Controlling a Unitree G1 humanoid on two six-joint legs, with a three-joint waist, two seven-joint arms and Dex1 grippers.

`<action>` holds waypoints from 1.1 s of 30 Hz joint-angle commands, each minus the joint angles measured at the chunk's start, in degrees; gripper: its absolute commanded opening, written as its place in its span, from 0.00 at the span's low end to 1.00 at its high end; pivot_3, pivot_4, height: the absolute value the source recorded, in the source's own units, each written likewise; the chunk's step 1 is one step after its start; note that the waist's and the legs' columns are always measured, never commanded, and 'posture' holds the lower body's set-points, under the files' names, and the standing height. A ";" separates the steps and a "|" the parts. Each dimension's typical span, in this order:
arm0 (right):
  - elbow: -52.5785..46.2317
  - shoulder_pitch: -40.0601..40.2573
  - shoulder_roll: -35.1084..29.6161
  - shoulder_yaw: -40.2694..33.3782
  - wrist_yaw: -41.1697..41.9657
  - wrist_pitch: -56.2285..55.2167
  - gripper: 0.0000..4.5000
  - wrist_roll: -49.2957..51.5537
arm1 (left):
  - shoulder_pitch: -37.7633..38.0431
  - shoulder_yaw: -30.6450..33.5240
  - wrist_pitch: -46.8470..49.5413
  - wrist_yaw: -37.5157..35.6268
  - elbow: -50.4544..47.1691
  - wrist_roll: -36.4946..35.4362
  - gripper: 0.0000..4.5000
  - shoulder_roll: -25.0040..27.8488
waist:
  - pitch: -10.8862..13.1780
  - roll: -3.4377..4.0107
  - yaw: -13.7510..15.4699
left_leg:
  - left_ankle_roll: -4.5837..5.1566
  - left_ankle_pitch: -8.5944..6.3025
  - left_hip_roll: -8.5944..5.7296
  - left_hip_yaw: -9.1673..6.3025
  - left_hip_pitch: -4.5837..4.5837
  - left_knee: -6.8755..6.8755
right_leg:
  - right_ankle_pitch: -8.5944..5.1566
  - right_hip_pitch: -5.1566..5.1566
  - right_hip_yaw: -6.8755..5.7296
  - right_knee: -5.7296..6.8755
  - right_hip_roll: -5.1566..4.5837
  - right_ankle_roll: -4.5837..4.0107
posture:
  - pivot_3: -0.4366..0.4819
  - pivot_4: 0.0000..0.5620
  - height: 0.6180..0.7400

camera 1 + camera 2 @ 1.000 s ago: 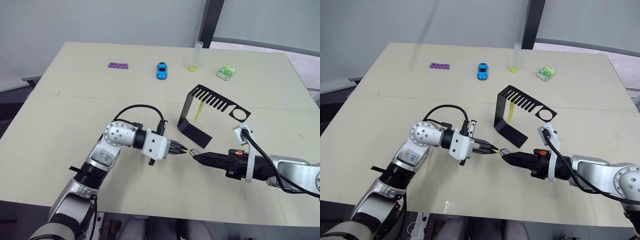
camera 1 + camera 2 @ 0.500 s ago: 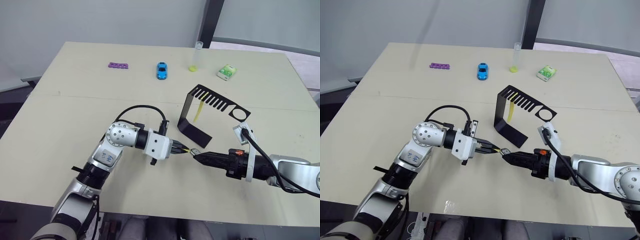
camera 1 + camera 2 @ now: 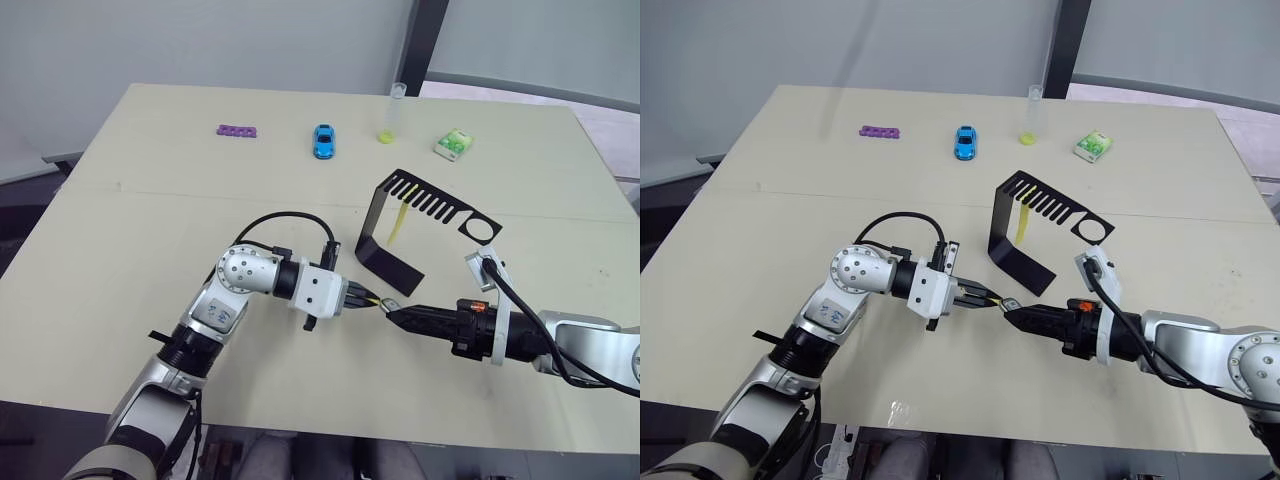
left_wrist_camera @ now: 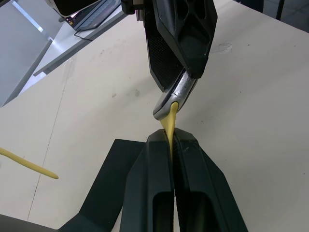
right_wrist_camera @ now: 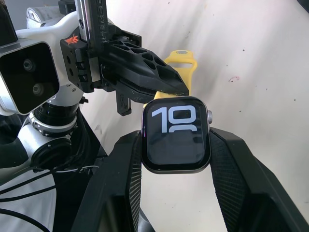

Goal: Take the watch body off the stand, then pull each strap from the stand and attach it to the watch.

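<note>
From the head views, the two end effectors are seen meeting above the bench (image 3: 150, 250), near the stand (image 3: 385, 262), where a second strap (image 3: 397, 221) hangs. In the left wrist view, the left end effector (image 4: 170, 140) is clamped on a soft yellow strap (image 4: 169, 126) (best pinched near its end). In the right wrist view, the right end effector (image 5: 176, 145) is closed on the rigid watch body (image 5: 176, 134) by its edges.

Beige table (image 3: 150, 240), pale grey wall (image 3: 200, 40) behind, dark post (image 3: 425, 35), grey floor.
</note>
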 commanded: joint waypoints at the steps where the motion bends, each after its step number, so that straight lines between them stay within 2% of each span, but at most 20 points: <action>1: -3.46 -0.41 -0.02 -0.24 0.38 -1.12 0.34 1.47 | -1.61 -1.65 -0.84 0.69 -2.04 -0.70 0.00 -2.12 | 0.00 0.00 0.00 | 0.00 0.00 0.00 0.00 0.00 0.00 | 0.00 0.00 0.00 0.00 0.00 0.00 | 0.48 0.27 1.00; 33: -4.00 -0.25 0.24 0.21 -0.26 -1.97 0.34 1.47 | -2.76 -1.87 -1.24 0.86 -0.53 -0.50 0.00 -2.92 | 0.00 0.00 0.00 | 0.00 0.00 0.00 0.00 -0.01 0.00 | 0.00 0.00 -0.01 0.00 0.00 0.00 | 0.48 0.27 1.00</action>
